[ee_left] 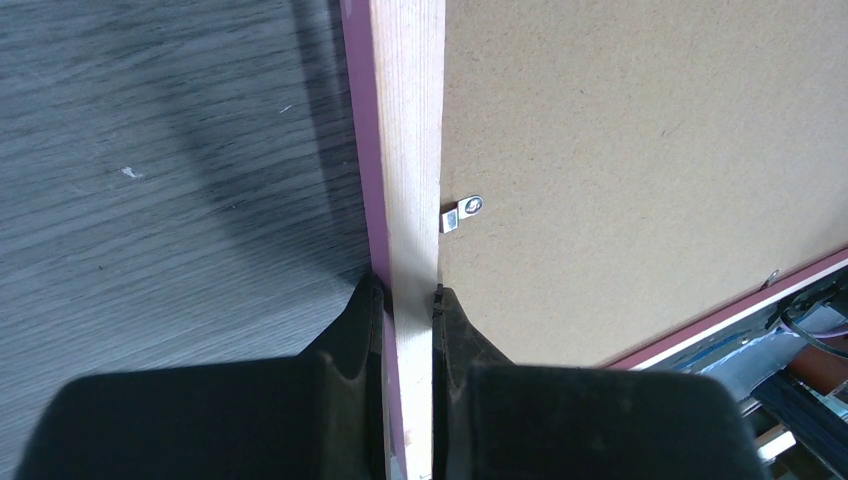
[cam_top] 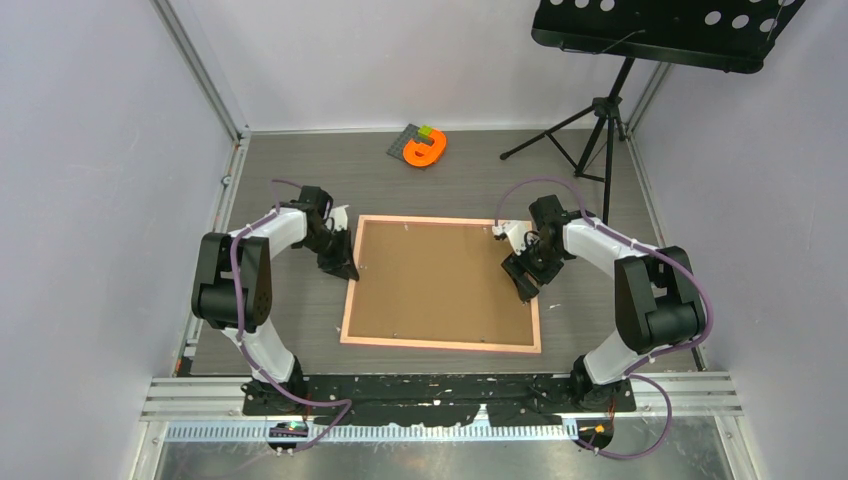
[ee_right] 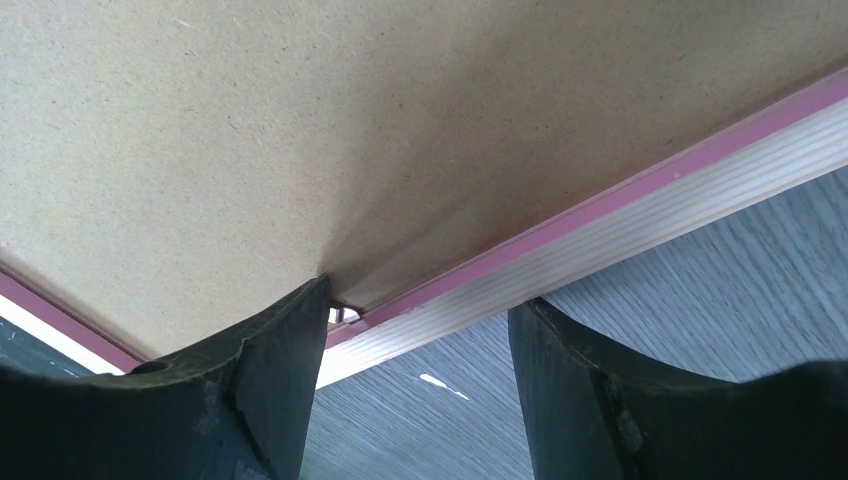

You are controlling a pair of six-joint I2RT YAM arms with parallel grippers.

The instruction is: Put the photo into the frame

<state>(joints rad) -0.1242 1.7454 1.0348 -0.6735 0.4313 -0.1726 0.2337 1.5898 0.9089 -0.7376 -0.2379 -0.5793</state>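
Pink frame lies face down on the bench. My left end effector clamps its left rail; my right end effector, open, straddles the right rail. I should turn the clip slowly.

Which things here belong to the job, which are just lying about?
Job: frame, face down; backing board in it; left pincer shut on its rail; right pincer open astride opposite rail. Photo unseen.
Lying about: orange plastic piece, music stand.

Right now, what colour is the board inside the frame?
Plain brown; the board shows best in the top view.
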